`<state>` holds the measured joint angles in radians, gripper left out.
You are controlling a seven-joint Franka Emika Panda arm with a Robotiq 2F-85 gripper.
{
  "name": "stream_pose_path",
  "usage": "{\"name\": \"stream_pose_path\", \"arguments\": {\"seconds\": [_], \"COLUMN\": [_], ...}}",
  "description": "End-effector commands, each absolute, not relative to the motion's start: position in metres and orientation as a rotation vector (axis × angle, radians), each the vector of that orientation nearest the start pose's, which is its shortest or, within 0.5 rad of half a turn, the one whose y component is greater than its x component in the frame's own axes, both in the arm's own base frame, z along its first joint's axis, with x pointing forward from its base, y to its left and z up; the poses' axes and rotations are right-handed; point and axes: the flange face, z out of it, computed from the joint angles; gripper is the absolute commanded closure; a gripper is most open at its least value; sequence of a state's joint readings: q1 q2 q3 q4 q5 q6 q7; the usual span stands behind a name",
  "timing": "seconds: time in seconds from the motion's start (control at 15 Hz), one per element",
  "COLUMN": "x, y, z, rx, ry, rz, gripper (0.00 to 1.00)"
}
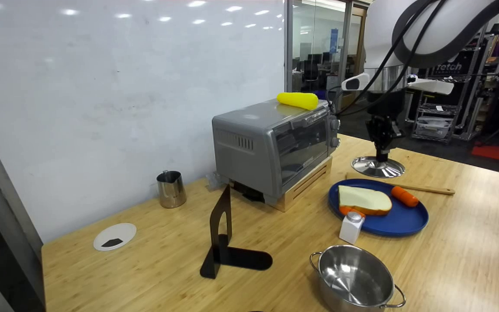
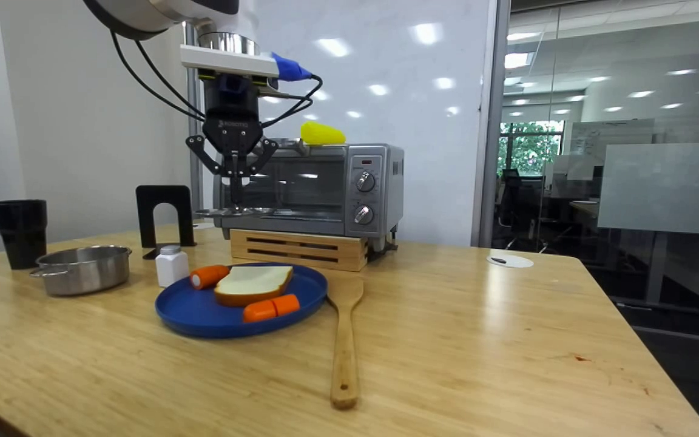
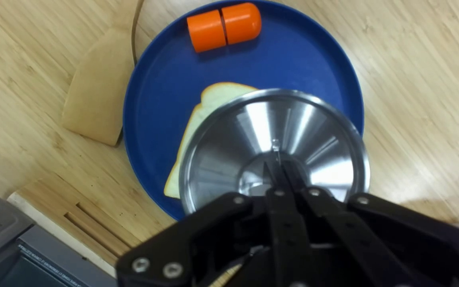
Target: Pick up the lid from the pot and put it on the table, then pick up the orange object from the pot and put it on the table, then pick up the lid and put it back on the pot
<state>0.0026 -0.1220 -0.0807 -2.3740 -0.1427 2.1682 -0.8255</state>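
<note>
Lid [image 1: 378,170] is hanging above the table [image 2: 477,346], bread [image 2: 255,283] and carrot bits [image 2: 258,311] are sitting on plate [image 2: 195,311], shaker [image 2: 172,267] chilling between that and pot [image 2: 85,273].

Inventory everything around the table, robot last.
lid: one, silver, midair
table: one, tan, underneath
pot: one, silver, on table
plate: one, blue, on table
orange pieces: two, one seamed, orange, on plate
bread: one, white, on plate
shaker: one, white, near plate
spatula: one, tan, beside plate
oven: one, grey, by whiteboard
rack: one, tan, by oven
yellow item: one, yellow, atop oven
bookend: one, black, on table
pitcher: one, steel, by whiteboard
cup: one, black, near pot
end effector: one, black, gripping lid
arm: one, white, overhead
</note>
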Motion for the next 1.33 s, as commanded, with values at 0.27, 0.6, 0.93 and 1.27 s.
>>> {"name": "stream_pose_path", "arguments": {"seconds": [0.27,0.6,0.93,1.27], "x": [0.4709,0.4709,0.4709,0.4709], "y": [-0.0423,-0.0423,-0.0423,-0.0423], "z": [0.3654,0.3654,0.3654,0.3654], "rx": [-2.920,-2.920,-2.920,-2.920], "ry": [-1.293,-1.293,-1.293,-1.293], "rz": [0.194,0.194,0.195,0.195], "gripper": [0.97,0.97,0.97,0.99]}}
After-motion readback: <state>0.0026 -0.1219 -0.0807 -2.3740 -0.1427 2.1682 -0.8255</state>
